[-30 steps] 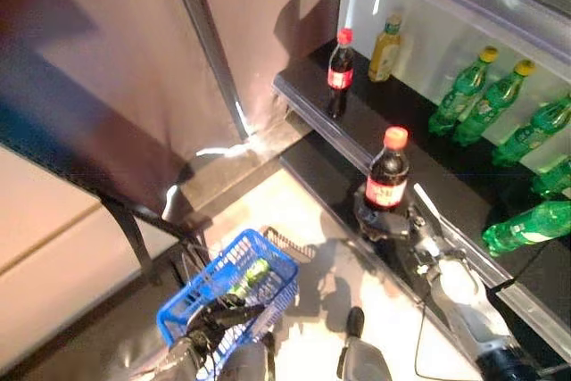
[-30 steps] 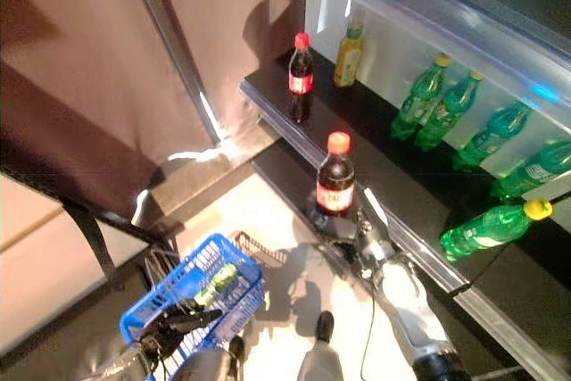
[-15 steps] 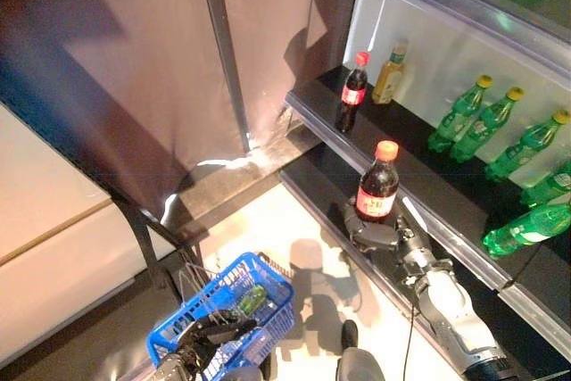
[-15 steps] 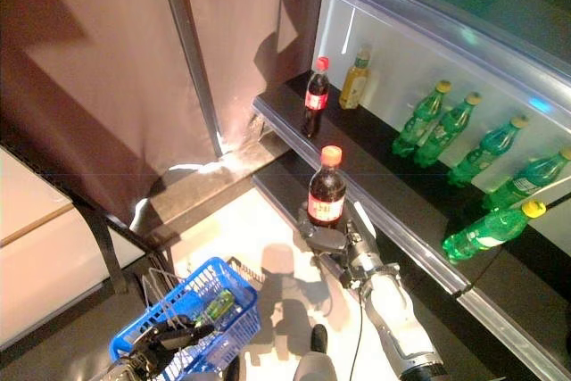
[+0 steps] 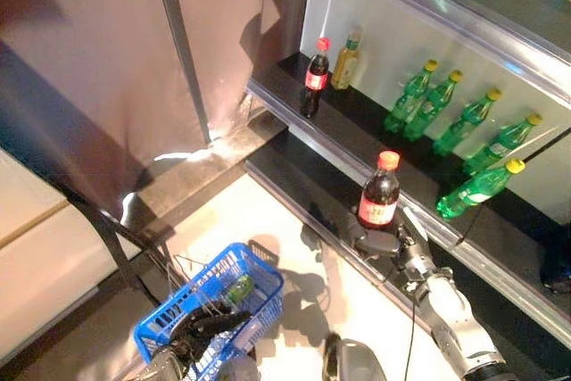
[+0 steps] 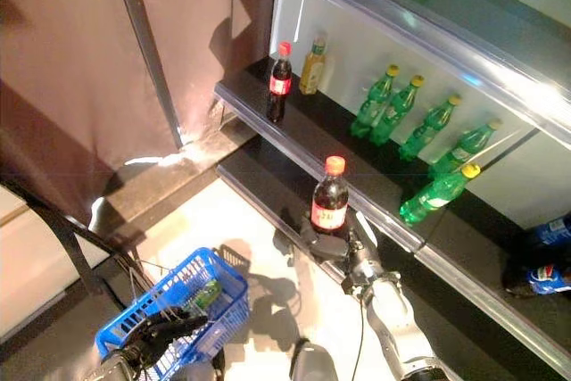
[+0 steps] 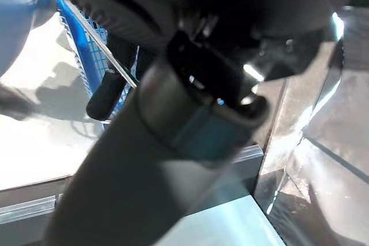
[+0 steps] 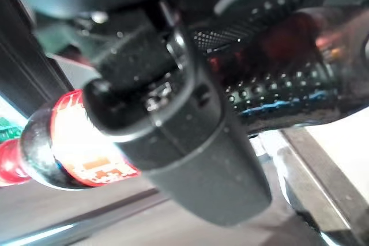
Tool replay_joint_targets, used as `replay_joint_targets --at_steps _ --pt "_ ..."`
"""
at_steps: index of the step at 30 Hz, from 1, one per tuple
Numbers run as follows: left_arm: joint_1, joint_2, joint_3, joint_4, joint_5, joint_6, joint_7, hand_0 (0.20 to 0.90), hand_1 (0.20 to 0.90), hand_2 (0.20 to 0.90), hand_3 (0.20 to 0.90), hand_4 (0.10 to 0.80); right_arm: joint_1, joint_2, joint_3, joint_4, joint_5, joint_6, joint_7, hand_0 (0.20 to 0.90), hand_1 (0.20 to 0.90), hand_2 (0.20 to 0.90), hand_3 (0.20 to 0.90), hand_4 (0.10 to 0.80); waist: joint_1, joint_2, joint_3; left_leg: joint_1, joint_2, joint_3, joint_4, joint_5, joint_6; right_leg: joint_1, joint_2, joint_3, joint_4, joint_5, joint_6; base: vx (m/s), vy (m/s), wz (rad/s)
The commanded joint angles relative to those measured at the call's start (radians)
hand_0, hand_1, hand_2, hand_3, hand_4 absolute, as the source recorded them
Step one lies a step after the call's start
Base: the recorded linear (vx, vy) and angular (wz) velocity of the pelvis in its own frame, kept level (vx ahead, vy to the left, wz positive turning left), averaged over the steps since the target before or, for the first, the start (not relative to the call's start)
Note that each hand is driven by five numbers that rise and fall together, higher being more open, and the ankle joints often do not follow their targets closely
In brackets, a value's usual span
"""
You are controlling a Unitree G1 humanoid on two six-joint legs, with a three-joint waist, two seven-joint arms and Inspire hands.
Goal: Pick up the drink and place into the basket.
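Right hand (image 5: 385,244) clamped round base of cola bottle (image 5: 379,203), clear of the shelf (image 5: 294,122) edge, over the floor. Bottle upright, long axis vertical, red cap up. Left hand (image 5: 203,326) curled on blue basket (image 5: 165,323) handle. Carry across low to basket, keep grip firm, tip only above the opening.

Shelf (image 5: 294,109) with bottles
At its far left stand a cola bottle (image 5: 313,77) and a yellow bottle (image 5: 345,59); green bottles (image 5: 428,104) line up to the right.
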Motion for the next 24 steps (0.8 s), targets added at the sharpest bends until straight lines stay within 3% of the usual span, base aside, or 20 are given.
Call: replay_joint_targets --at_steps 1,5,9,13,14,24 --pt "-0.015 0.0 0.015 -0.161 -0.057 -0.085 -0.089 0.3 0.3 0.3 0.2 0.1 -0.148 -0.002 -0.053 -0.166 0.05 -0.181 -0.007 0.3 0.3 0.3 0.2 0.1 0.032 -0.001 -0.124 0.007 -0.124 -0.155 -0.012 -0.09 0.041 0.072 -0.065 -0.033 -0.248 0.213 -0.007 -0.141 -0.249 -0.69" --pt "-0.025 0.016 0.018 -0.188 -0.075 -0.069 -0.094 0.3 0.3 0.3 0.2 0.1 -0.187 0.001 -0.032 -0.179 0.045 -0.151 -0.036 0.3 0.3 0.3 0.2 0.1 0.038 -0.002 -0.128 0.026 -0.097 -0.138 -0.041 -0.078 0.022 0.071 -0.075 -0.061 -0.283 0.21 0.004 -0.128 -0.223 -0.82" --pt "-0.03 0.006 0.02 -0.206 -0.074 -0.079 -0.098 0.3 0.3 0.3 0.2 0.1 -0.215 0.019 -0.035 -0.176 0.039 -0.114 -0.041 0.3 0.3 0.3 0.2 0.1 0.047 -0.008 -0.134 0.032 -0.061 -0.128 -0.064 -0.05 -0.001 0.12 -0.013 -0.092 -0.349 0.127 -0.002 -0.144 -0.244 -0.09" --pt "-0.025 -0.005 0.027 -0.234 -0.069 -0.068 -0.093 0.3 0.3 0.3 0.2 0.1 -0.216 0.016 -0.027 -0.181 0.036 -0.105 -0.042 0.3 0.3 0.3 0.2 0.1 0.051 -0.011 -0.142 0.041 -0.041 -0.125 -0.08 -0.034 -0.022 0.133 0.015 -0.114 -0.388 0.099 -0.011 -0.121 -0.186 -0.07" --pt "-0.017 -0.023 0.029 -0.247 -0.068 -0.076 -0.096 0.3 0.3 0.3 0.2 0.1 -0.213 0.015 -0.026 -0.184 0.037 -0.099 -0.034 0.3 0.3 0.3 0.2 0.1 0.048 -0.01 -0.156 0.046 -0.019 -0.107 -0.095 -0.018 -0.042 0.135 0.039 -0.128 -0.414 0.083 -0.014 -0.168 -0.166 -0.07" --pt "-0.026 -0.035 -0.003 -0.348 -0.111 -0.058 -0.11 0.3 0.3 0.3 0.2 0.1 -0.186 0.014 -0.03 -0.2 0.028 -0.12 -0.048 0.3 0.3 0.3 0.2 0.1 0.033 0.005 -0.181 0.04 0.006 -0.102 -0.103 0.014 -0.076 0.148 0.068 -0.147 -0.417 0.05 -0.041 -0.095 -0.062 0.04"
